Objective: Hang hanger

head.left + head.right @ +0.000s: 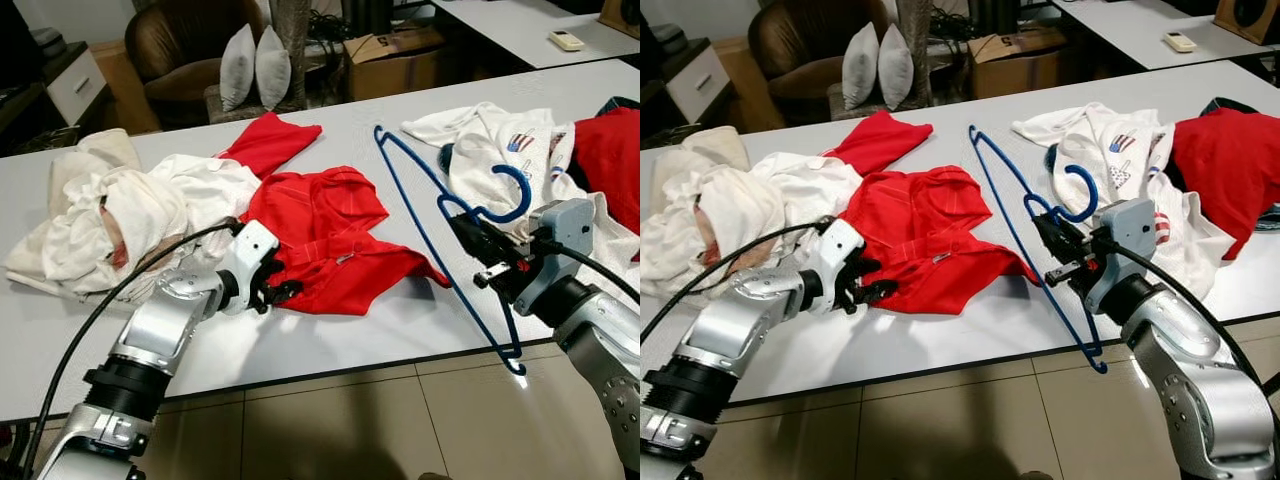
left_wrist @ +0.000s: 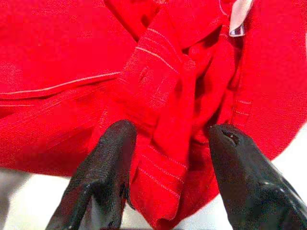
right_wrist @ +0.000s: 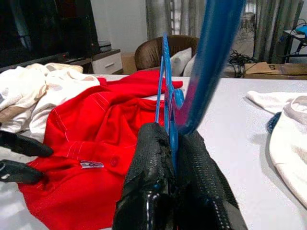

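Right wrist view: right gripper (image 3: pixel 175 158) fingers clamp the thin blue hanger (image 1: pixel 420 215); left gripper (image 2: pixel 168 179) fingers apart.

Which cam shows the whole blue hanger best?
Left eye view: the blue hanger shows whole, hook to lower bar, held by the right pincer. Right eye view shows nearly the same. Right wrist view shows just the clamped neck, close up.

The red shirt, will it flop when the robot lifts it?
Probably, yes. The red shirt lies crumpled in soft folds on the table, so it should droop from the left pincer, open around its edge. It looks thin, likely light. It may drag along rather than lift cleanly.
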